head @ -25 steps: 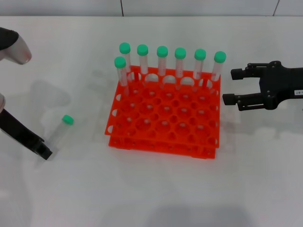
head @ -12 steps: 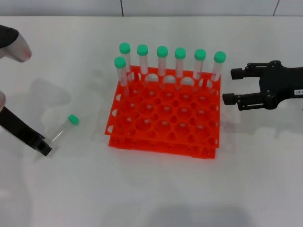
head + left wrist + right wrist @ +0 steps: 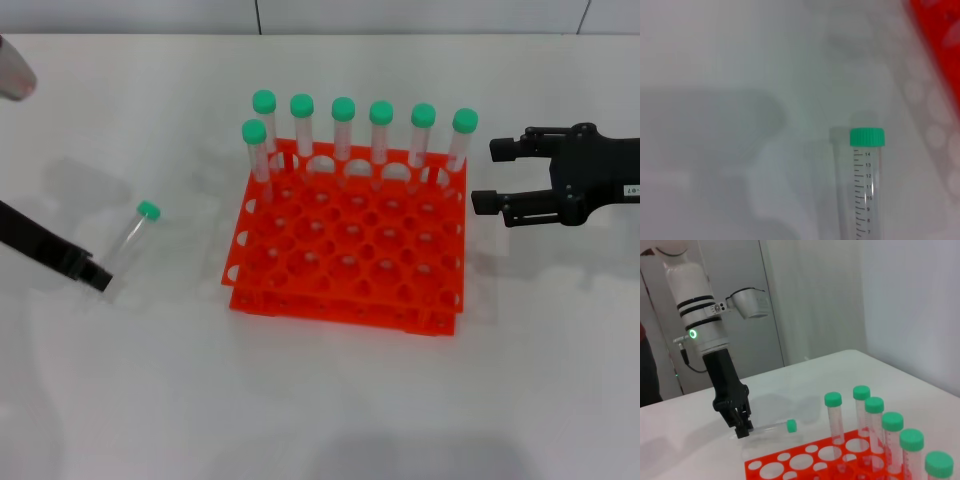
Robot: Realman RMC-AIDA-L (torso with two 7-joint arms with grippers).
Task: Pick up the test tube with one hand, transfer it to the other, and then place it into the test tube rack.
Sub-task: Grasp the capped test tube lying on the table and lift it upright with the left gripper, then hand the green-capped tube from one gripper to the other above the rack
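The test tube [image 3: 130,238] is clear with a green cap. My left gripper [image 3: 97,277] is shut on its bottom end, left of the test tube rack [image 3: 340,305]. In the right wrist view the test tube [image 3: 771,429] lies nearly level, just above the table, sticking out from the left gripper [image 3: 743,430] below its green-ringed wrist. The left wrist view shows the test tube [image 3: 867,190] with its printed scale. My right gripper [image 3: 484,177] hangs open and holds nothing, just right of the rack's back right corner.
Several green-capped tubes [image 3: 343,125] stand upright along the rack's back row and back left corner, also visible in the right wrist view as tubes [image 3: 875,425]. The orange-red rack [image 3: 790,465] sits mid-table. Bare white tabletop surrounds it.
My left gripper has moved up and away from the table's front edge, carrying the test tube with it; the cap end now points farther back. The right gripper has barely moved.
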